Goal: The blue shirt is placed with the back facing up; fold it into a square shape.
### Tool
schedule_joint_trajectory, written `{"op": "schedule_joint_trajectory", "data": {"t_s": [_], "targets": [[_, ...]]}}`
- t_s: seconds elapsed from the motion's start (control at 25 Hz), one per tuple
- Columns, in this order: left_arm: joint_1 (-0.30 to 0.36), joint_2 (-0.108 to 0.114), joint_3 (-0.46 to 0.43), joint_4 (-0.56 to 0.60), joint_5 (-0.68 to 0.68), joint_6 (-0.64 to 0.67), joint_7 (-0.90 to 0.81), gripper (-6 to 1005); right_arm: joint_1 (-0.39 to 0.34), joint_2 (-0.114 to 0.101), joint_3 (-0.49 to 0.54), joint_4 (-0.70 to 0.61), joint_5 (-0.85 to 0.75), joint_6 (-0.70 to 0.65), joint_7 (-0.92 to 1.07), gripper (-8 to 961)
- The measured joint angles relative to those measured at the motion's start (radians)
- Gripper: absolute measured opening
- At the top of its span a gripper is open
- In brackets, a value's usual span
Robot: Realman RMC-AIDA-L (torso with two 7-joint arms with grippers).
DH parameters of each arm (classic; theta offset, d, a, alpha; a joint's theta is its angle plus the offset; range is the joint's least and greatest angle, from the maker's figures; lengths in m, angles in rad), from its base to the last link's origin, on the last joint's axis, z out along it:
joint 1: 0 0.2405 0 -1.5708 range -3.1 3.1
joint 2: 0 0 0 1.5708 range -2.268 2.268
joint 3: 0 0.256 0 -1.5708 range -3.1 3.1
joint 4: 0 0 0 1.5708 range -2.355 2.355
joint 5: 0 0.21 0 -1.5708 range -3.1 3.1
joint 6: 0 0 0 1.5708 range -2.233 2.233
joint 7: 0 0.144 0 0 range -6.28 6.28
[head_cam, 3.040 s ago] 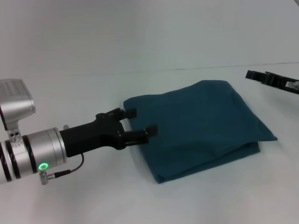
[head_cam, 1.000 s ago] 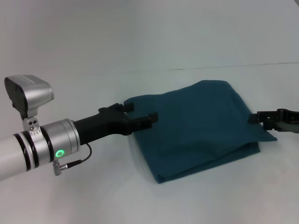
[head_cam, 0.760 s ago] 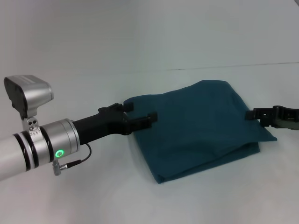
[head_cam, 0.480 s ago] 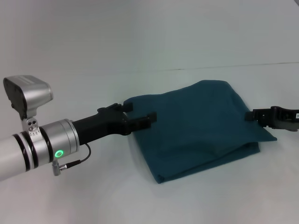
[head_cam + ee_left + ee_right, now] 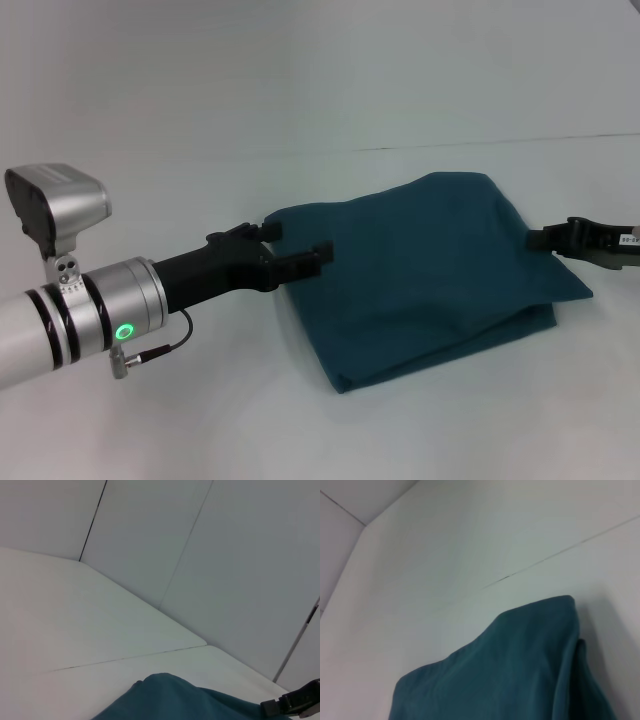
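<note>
Head view: the dark teal-blue soft knit shirt (image 5: pixel 425 275) lies mid-frame to right on the white bench (image 5: pixel 200 420), already folded to a rough square w/ layered edges along its lower right side. Its long axis runs from lower left up to upper right. Left hand (image 5: pixel 295 248), black, on a silver forearm coming in from the lower left, sits right at the shirt's upper-left edge, fingers spread, one by the corner and one over the cloth; not pinching anything that I can see. Right hand (image 5: pixel 550 238) pokes in from the right edge, tip just at the shirt's right side; whether it's spread or closed I can't tell. Both hands about equally near, on opposite sides.

Left wrist view: a hump of teal cloth at bottom centre, bench beyond, wall panels (image 5: pixel 150 540) behind. The other arm's black tip shows bottom right.

Right wrist view: the shirt fills the lower half, one corner peaking up; own fingers not shown.

Looks abt done to me; prob. just tidying or letting go is left.
</note>
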Motion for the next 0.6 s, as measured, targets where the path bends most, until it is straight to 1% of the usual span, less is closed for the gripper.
{"op": "schedule_joint_trajectory", "data": {"t_s": [0.24,0.36,0.6], "targets": [[0.000,0.000,0.000,0.000,0.000,0.000,0.001,949,0.000,0.015,0.005,-0.002,0.057,0.004,-0.074,31],[0.001,0.000,0.000,0.000,0.000,0.000,-0.001,949,-0.004,0.020,0.006,-0.010,0.114,-0.003,-0.133,23],[0.005,0.001,-0.003,0.000,-0.001,0.000,-0.002,948,-0.006,0.021,0.007,-0.013,0.185,-0.027,-0.224,7]]}}
